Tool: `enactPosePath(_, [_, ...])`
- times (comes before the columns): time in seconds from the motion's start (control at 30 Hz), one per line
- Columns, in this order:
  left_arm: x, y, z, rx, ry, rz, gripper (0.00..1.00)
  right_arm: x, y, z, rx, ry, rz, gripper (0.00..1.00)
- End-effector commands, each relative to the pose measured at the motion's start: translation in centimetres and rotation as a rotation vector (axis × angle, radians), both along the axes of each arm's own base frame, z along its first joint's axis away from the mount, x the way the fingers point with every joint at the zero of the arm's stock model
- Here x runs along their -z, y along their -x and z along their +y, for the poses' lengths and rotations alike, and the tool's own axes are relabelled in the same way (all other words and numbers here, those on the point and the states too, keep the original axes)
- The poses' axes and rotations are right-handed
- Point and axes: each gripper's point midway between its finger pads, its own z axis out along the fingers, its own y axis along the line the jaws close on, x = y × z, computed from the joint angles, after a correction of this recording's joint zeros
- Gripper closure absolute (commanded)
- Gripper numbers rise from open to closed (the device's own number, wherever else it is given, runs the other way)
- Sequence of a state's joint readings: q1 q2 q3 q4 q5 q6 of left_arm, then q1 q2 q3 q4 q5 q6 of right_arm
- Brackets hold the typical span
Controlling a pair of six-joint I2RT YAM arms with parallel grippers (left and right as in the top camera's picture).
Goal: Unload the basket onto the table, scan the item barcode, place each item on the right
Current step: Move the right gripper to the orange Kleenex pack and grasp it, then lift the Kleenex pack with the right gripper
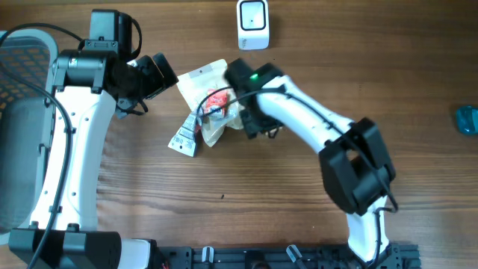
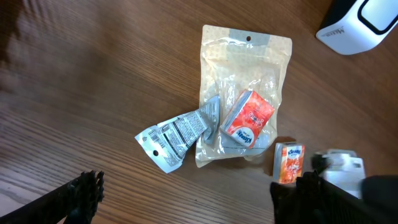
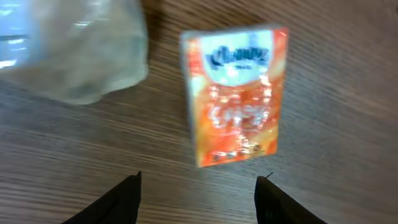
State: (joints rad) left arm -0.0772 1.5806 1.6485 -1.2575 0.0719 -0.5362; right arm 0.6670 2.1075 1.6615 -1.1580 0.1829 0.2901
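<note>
**Tissue pack [image 3: 236, 93] lies free**

The tissue pack lies flat mid-counter [image 1: 224, 217], just beside the plastic bag [image 2: 245, 93], apart from the scanner [image 1: 252, 24] at the far edge. The right hand [image 3: 199, 180] hangs over it, closing; the left hand [image 2: 189, 186] gapes wide.
</note>
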Motion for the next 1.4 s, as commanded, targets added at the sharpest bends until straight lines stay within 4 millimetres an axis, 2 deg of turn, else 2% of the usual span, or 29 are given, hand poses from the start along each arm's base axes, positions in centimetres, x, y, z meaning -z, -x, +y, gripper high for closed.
enactPosePath(0.0, [0.1, -0.1, 0.3, -0.001, -0.012, 0.002, 0.0, -0.6, -1.7, -0.6, 0.014, 0.069, -0.135, 0.44])
enactPosePath(0.1, [0.1, -0.1, 0.3, 0.0, -0.012, 0.002, 0.0, 1.0, -1.7, -0.6, 0.019, 0.058, -0.149, 0.51])
enactPosePath(0.13, [0.1, -0.1, 0.3, -0.001, -0.012, 0.002, 0.0, 1.4, -1.8, -0.5, 0.029, 0.049, -0.161, 0.62])
enactPosePath(0.17, [0.1, -0.1, 0.3, -0.001, -0.012, 0.002, 0.0, 1.6, -1.9, -0.4, 0.031, 0.043, -0.168, 0.66])
enactPosePath(0.37, [0.1, -0.1, 0.3, -0.001, -0.012, 0.002, 0.0, 3.0, -1.8, -0.9, 0.035, 0.051, -0.182, 0.66])
enactPosePath(0.4, [0.1, -0.1, 0.3, -0.001, -0.012, 0.002, 0.0, 3.0, -1.7, -0.9, 0.035, 0.051, -0.18, 0.74])
enactPosePath(0.43, [0.1, -0.1, 0.3, -0.001, -0.012, 0.002, 0.0, 3.0, -1.8, -0.9, 0.037, 0.05, -0.181, 0.95])
enactPosePath(0.53, [0.1, -0.1, 0.3, -0.001, -0.012, 0.002, 0.0, 1.8, -2.2, -0.9, 0.119, 0.027, -0.181, 0.95])
enactPosePath(0.63, [0.1, -0.1, 0.3, -0.001, -0.012, 0.002, 0.0, -0.7, -2.7, 0.1, 0.163, -0.123, -0.089, 0.96])
enactPosePath(0.73, [0.1, -0.1, 0.3, -0.001, -0.012, 0.002, 0.0, -4.3, -2.5, 3.8, 0.085, -0.607, 0.145, 0.96])
enactPosePath(0.8, [0.1, -0.1, 0.3, -0.001, -0.012, 0.002, 0.0, -5.8, -2.7, 4.0, 0.093, -0.88, 0.258, 0.95])
enactPosePath(0.87, [0.1, -0.1, 0.3, -0.001, -0.012, 0.002, 0.0, -5.0, -2.6, 3.3, 0.131, -0.957, 0.303, 0.95])
enactPosePath(1.03, [0.1, -0.1, 0.3, -0.001, -0.012, 0.002, 0.0, -0.3, -0.7, 2.0, 0.294, -0.938, 0.375, 0.95])
enactPosePath(1.07, [0.1, -0.1, 0.3, -0.001, -0.012, 0.002, 0.0, 1.0, -0.8, 0.9, 0.378, -0.924, 0.378, 0.95])
enactPosePath(1.1, [0.1, -0.1, 0.3, -0.001, -0.012, 0.002, 0.0, 1.7, -1.1, -0.2, 0.414, -0.888, 0.36, 0.93])
enactPosePath(1.13, [0.1, -0.1, 0.3, -0.001, -0.012, 0.002, 0.0, 2.2, -1.7, -1.5, 0.437, -0.855, 0.329, 0.8])
enactPosePath(1.17, [0.1, -0.1, 0.3, -0.001, -0.012, 0.002, 0.0, 2.7, -2.4, -3.0, 0.465, -0.805, 0.296, 0.72])
enactPosePath(1.2, [0.1, -0.1, 0.3, -0.001, -0.012, 0.003, 0.0, 3.1, -2.9, -4.7, 0.498, -0.747, 0.266, 0.69])
enactPosePath(1.23, [0.1, -0.1, 0.3, -0.001, -0.012, 0.002, 0.0, 2.9, -3.6, -6.8, 0.513, -0.688, 0.231, 0.67])
enactPosePath(1.27, [0.1, -0.1, 0.3, -0.001, -0.012, 0.003, 0.0, 2.5, -4.0, -7.9, 0.516, -0.66, 0.211, 0.63])
enactPosePath(1.3, [0.1, -0.1, 0.3, 0.0, -0.012, 0.002, 0.0, 1.5, -4.6, -9.6, 0.513, -0.594, 0.175, 0.62])
enactPosePath(1.33, [0.1, -0.1, 0.3, 0.0, -0.013, 0.002, 0.0, 0.4, -5.1, -10.6, 0.512, -0.537, 0.149, 0.62])
enactPosePath(1.37, [0.1, -0.1, 0.3, 0.0, -0.012, 0.002, 0.0, -1.2, -5.4, -10.6, 0.468, -0.529, 0.13, 0.59])
